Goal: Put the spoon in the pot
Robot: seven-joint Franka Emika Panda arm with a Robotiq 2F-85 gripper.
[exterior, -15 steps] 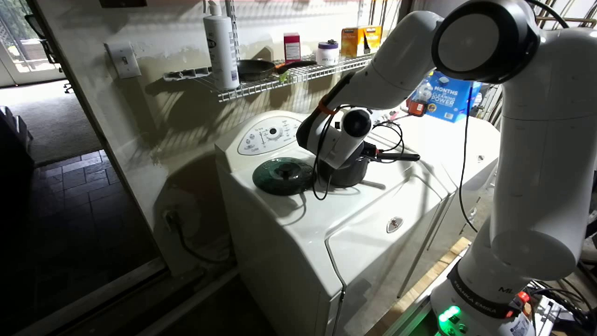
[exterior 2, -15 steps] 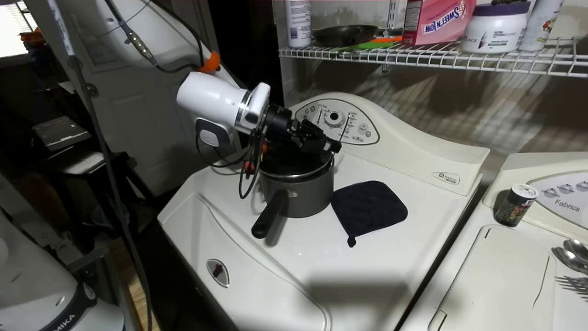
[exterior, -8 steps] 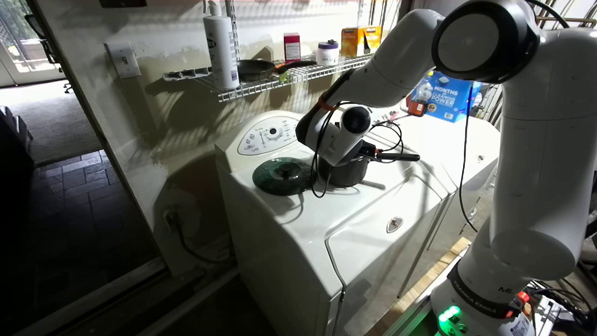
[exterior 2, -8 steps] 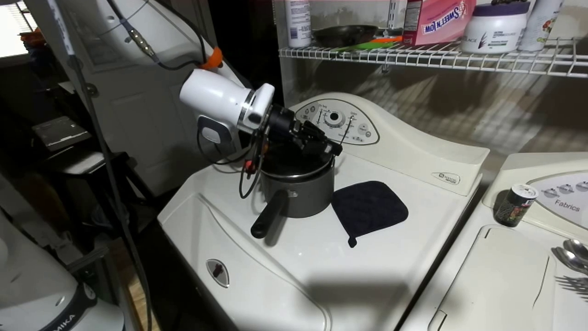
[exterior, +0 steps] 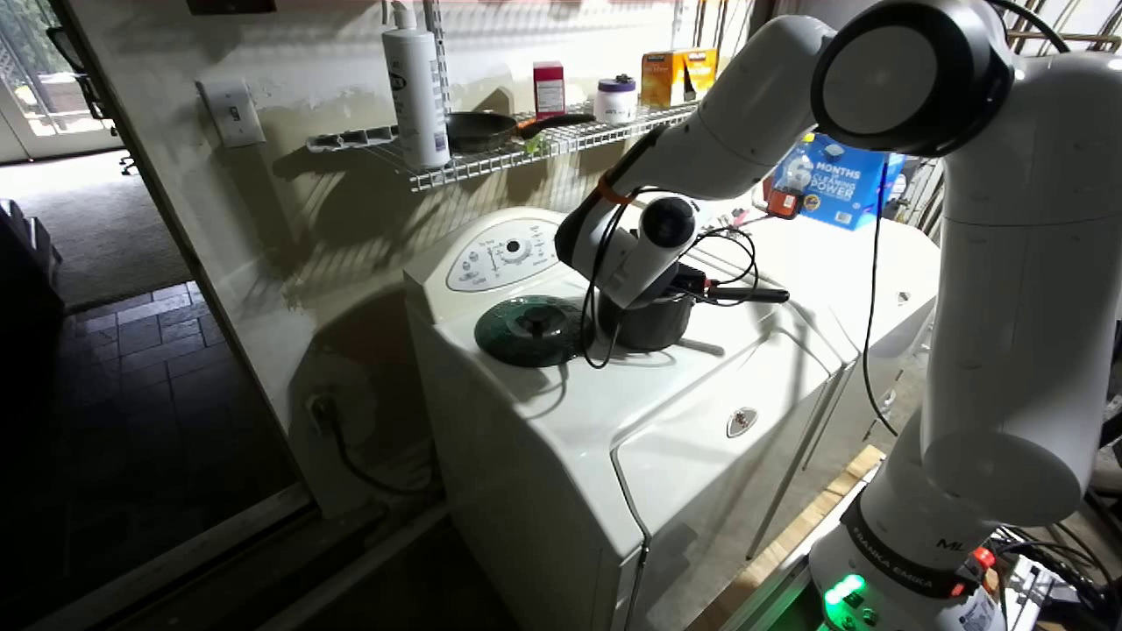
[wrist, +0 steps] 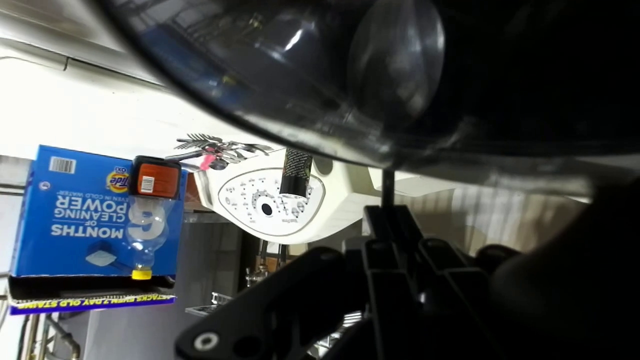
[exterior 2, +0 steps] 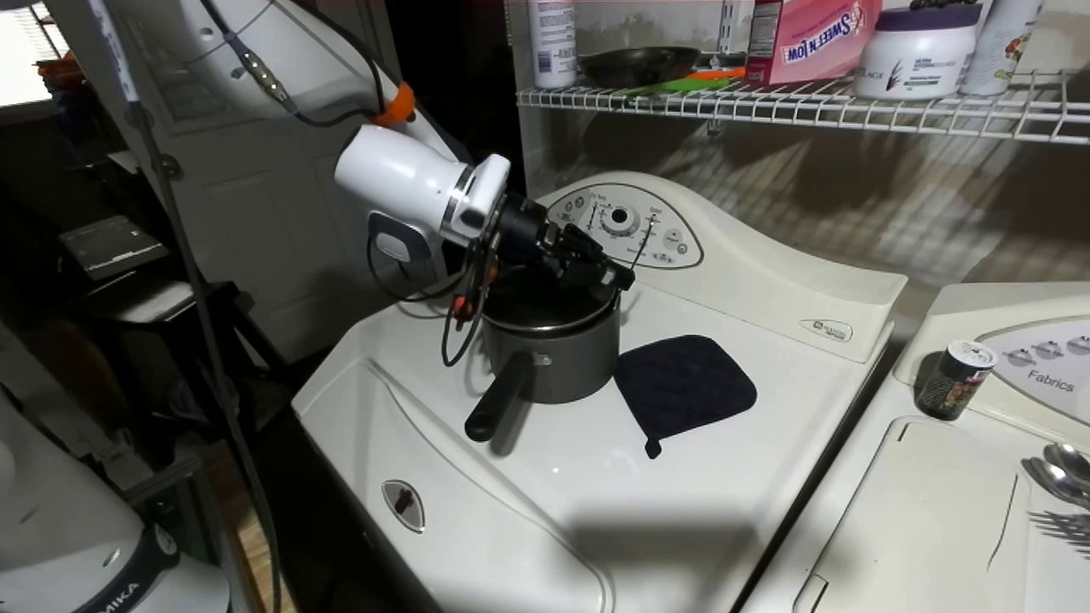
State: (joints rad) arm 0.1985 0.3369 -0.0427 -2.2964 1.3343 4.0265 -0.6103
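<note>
Dark grey, the pot [exterior 2: 558,364] stands below the end effector [exterior 2: 626,275], which pinches the spoon [wrist: 388,186] over the pot's rim, the spoon's length slanting steeply (scoop end seemingly inside the pot), so slight lowering, then release, probably comes next.

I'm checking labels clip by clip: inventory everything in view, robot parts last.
Machines: 2, white, adjacent
Pot: 1, dark grey, one machine
Spoon: 1, silvery, at pot's mouth
Lid: 1, dark green, beside pot
Pot holder: 1, navy, beside pot
Can: 1, black, other machine
Cutlery: several, silver, other machine
Box: 1, blue, near cutlery
Bottle: 1, clear and orange, by box
Shelf: 1, white, above machines
Pan: 1, dark, shelf
Cartons: 2, pink and orange, shelf
Jar: 1, white, shelf
Tall bottles: 2, white, shelf
Arm: 1, white, above pot
Gripper: 1, black, shut on spoon
</note>
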